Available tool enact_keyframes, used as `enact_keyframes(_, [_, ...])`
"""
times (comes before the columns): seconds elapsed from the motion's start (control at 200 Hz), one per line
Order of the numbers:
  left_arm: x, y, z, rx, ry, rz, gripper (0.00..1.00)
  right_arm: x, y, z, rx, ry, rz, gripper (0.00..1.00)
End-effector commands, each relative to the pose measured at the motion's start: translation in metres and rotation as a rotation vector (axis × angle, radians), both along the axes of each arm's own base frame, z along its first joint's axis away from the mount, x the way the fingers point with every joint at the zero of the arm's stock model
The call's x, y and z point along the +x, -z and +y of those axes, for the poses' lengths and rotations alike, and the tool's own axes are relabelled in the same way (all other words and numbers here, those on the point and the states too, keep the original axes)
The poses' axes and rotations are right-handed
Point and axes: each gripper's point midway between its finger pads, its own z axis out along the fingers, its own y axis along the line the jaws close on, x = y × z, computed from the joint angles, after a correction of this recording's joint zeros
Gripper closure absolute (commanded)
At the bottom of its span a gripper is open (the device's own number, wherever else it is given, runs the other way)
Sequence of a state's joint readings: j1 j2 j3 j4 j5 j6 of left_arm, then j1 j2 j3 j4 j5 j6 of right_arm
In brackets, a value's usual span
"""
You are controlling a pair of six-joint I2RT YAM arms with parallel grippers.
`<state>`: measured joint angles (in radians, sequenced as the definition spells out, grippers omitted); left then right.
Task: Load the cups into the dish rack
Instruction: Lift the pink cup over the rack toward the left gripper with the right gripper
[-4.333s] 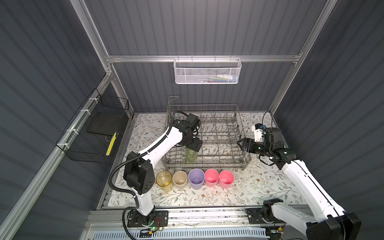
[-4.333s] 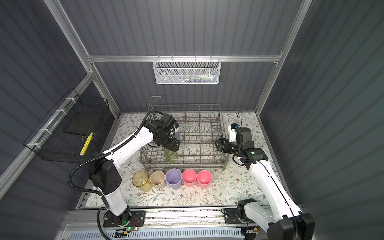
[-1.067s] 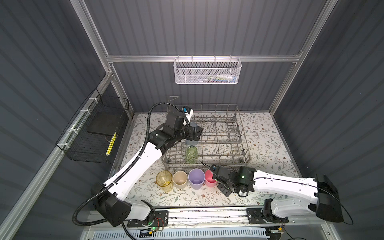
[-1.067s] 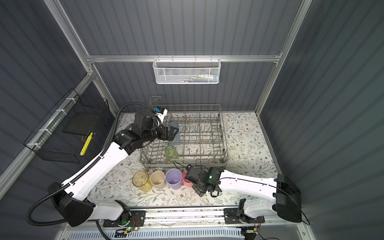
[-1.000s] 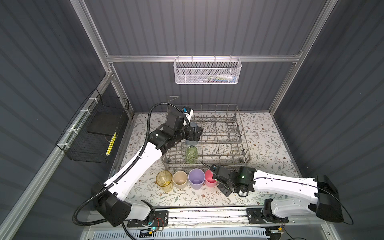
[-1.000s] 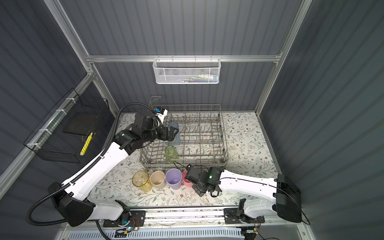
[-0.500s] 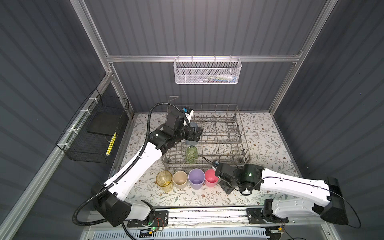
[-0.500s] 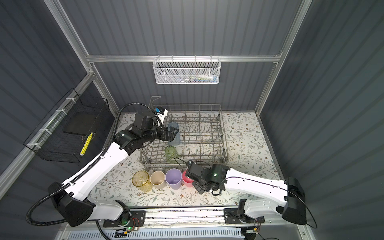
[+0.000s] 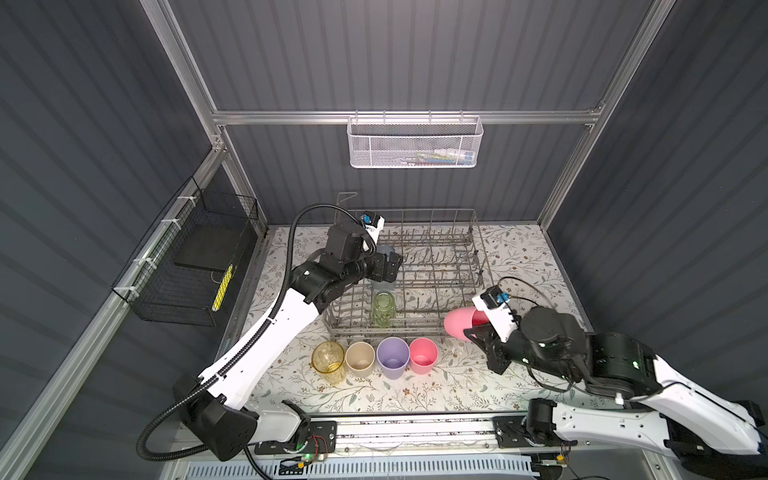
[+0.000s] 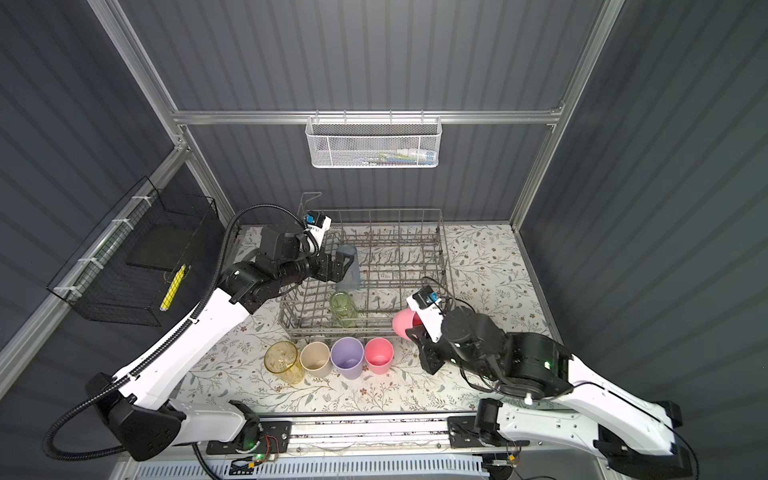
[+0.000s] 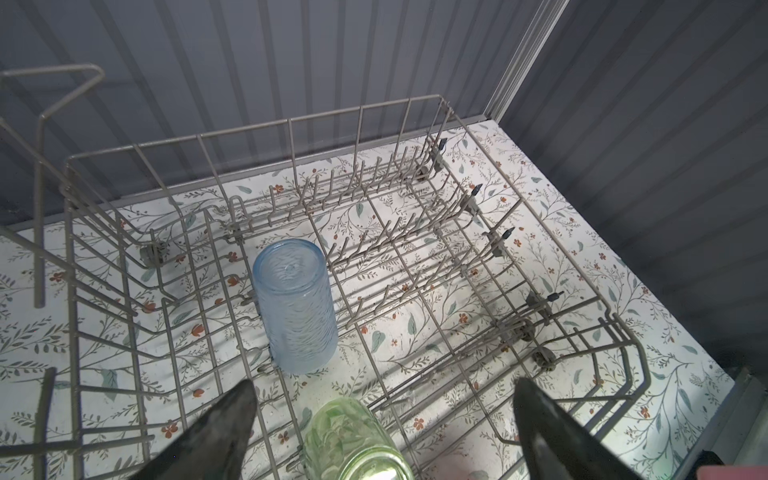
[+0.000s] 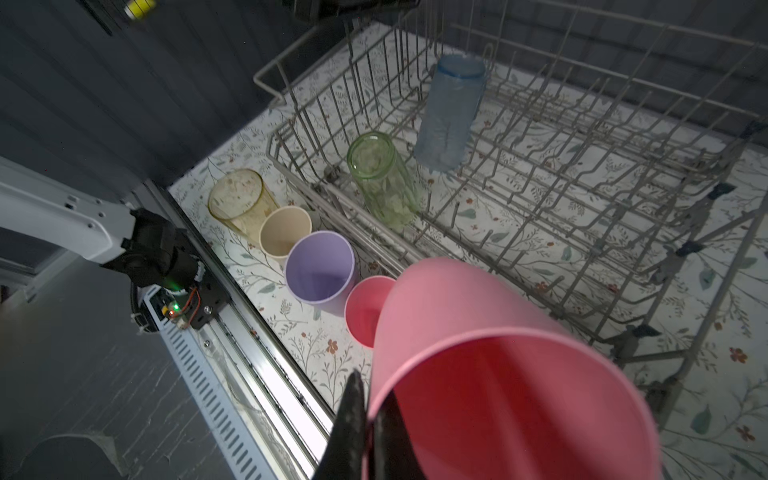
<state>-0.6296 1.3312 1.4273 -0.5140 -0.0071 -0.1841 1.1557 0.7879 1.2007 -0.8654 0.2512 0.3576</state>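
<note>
Right fingers (image 12: 353,419) are pinched tight on the rim of a pink cup (image 12: 478,316), one finger outside the wall and one inside the mouth. The cup is tipped far over, with its mouth turned back toward the wrist and its base pointing away from the fingers. In both top views it hangs above the counter (image 9: 457,382), at the near right corner of the dish rack (image 9: 478,249).

Just beyond the held cup's base, a row of four cups stands mouth up on the counter along the rack's near edge. Going away from the right fingers, they are the second pink cup (image 9: 423,355), the lavender cup (image 9: 392,357), the beige cup (image 9: 360,358) and the clear yellow cup (image 9: 328,360). Each sits close against its neighbour.

Past that row, the clear green cup (image 9: 382,311) stands among the tines near the rack's front edge. Whether its mouth is up or down is hard to tell.

Left fingers (image 9: 395,266) are spread wide and hold nothing. They hover over the left part of the rack, above and beyond the green cup. The blue-grey cup (image 11: 295,307) stands on the rack floor just ahead of them, apart from both tips, and it seems to be base up. The rest of the rack, to the right of these fingers, shows only bare tines.

Well beyond both pairs of fingers, a white mesh basket (image 9: 415,143) hangs on the back wall. A black wire basket (image 9: 183,266) hangs on the side wall behind the left arm.
</note>
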Motion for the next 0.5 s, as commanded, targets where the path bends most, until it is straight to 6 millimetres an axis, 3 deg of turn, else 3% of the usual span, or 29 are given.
enact_keyframes(0.0, [-0.004, -0.013, -0.001, -0.025, 0.016, -0.04, 0.05, 0.01, -0.018, 0.002, 0.09, 0.025, -0.047, 1.0])
enact_keyframes(0.06, [-0.006, -0.001, -0.004, -0.026, 0.034, -0.019, 0.05, 0.015, -0.021, 0.001, 0.126, 0.034, -0.042, 1.0])
enact_keyframes(0.495, [-0.027, -0.017, -0.043, -0.224, 0.28, -0.045, 0.02, 0.048, -0.035, 0.021, 0.478, -0.069, 0.086, 1.0])
